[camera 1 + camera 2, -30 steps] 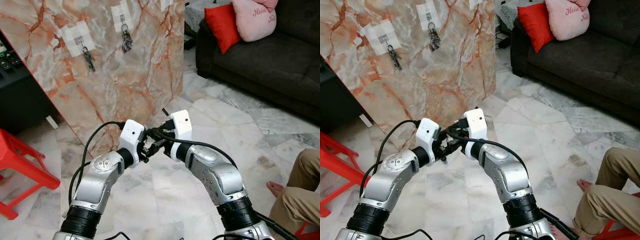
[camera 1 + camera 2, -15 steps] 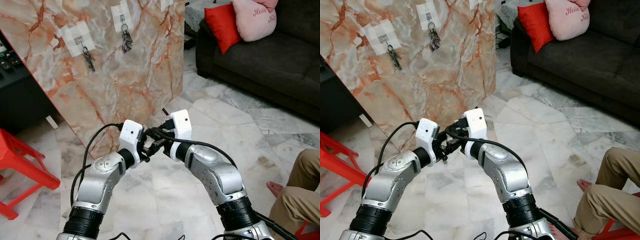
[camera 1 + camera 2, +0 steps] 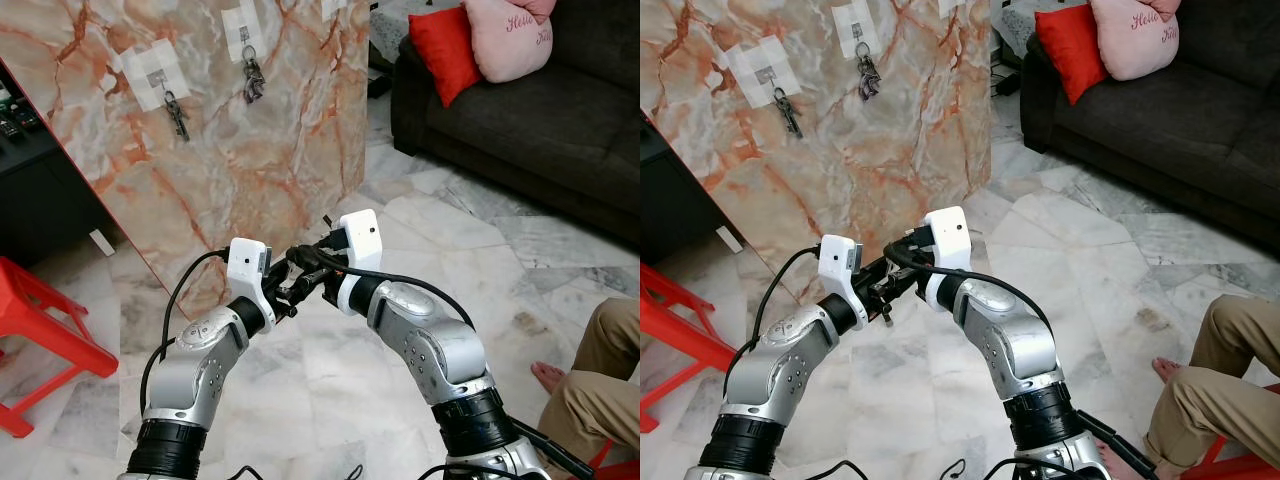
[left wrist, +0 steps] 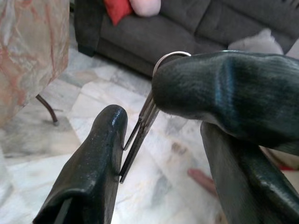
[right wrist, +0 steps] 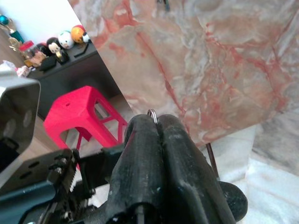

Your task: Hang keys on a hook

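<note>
Keys (image 4: 142, 122): one set pinched in right gripper (image 5: 156, 122), two sets (image 3: 177, 113) (image 3: 252, 82) hung.

Head stereo pair looks down at both arms; wrist cameras sit close.

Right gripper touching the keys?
Touching. In the left wrist view the right gripper's black fingers pinch the keys by the ring; the right wrist view shows the fingers shut on it.

Left gripper (image 3: 883, 293) and right gripper (image 3: 902, 268) meet tip to tip above marble floor (image 3: 940, 380). Marble panel (image 3: 840, 150) behind carries two key bunches (image 3: 868, 78) on taped hooks (image 3: 762, 75). Dark sofa (image 3: 1160, 120), red cushion (image 3: 1072, 48) at right; person's leg (image 3: 1210, 390) in corner.
</note>
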{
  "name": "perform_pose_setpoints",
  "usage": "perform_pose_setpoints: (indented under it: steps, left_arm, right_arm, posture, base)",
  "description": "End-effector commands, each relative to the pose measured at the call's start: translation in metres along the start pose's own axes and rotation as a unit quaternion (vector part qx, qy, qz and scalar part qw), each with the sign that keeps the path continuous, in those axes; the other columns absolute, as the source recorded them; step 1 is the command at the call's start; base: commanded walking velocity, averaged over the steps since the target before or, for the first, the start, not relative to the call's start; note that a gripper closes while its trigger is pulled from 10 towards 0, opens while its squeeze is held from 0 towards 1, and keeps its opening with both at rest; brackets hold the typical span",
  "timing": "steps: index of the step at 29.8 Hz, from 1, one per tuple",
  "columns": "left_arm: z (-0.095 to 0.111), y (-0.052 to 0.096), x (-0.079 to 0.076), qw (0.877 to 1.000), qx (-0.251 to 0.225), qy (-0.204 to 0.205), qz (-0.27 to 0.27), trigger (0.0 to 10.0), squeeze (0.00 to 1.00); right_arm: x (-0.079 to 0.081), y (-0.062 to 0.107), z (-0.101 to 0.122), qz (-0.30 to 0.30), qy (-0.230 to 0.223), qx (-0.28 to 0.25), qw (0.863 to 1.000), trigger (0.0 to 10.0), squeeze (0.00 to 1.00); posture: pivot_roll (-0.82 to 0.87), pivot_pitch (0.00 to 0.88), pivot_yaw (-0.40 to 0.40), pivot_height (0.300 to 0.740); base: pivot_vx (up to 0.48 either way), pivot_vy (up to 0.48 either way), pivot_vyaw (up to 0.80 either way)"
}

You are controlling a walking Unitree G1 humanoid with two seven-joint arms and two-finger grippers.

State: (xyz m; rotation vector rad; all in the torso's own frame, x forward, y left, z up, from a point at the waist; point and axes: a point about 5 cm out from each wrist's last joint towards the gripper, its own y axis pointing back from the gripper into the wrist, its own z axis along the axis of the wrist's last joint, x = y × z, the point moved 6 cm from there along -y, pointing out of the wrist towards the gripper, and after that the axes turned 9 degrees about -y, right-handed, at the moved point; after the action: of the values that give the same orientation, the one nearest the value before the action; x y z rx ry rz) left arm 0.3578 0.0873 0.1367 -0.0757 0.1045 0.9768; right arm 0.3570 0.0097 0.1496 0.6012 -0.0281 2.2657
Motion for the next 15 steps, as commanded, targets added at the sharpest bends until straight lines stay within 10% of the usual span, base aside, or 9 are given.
perform_pose_setpoints:
  steps: [1,15]
  left_arm:
    - [0.025,0.006,0.014,0.998,-0.051,-0.006,0.028,10.0,0.0]
    - [0.027,0.013,0.03,0.995,-0.066,-0.015,0.067,10.0,0.0]
  right_arm:
    - [-0.007,0.003,-0.004,-0.015,-0.004,0.009,1.0,10.0,0.0]
    - [-0.011,0.005,0.001,-0.02,-0.014,0.003,1.0,10.0,0.0]
  posture:
    - [-0.07,0.091,0.001,0.74]
    - [-0.07,0.093,-0.002,0.74]
  base:
    - [0.0,0.0,0.0]
    - [0.0,0.0,0.0]
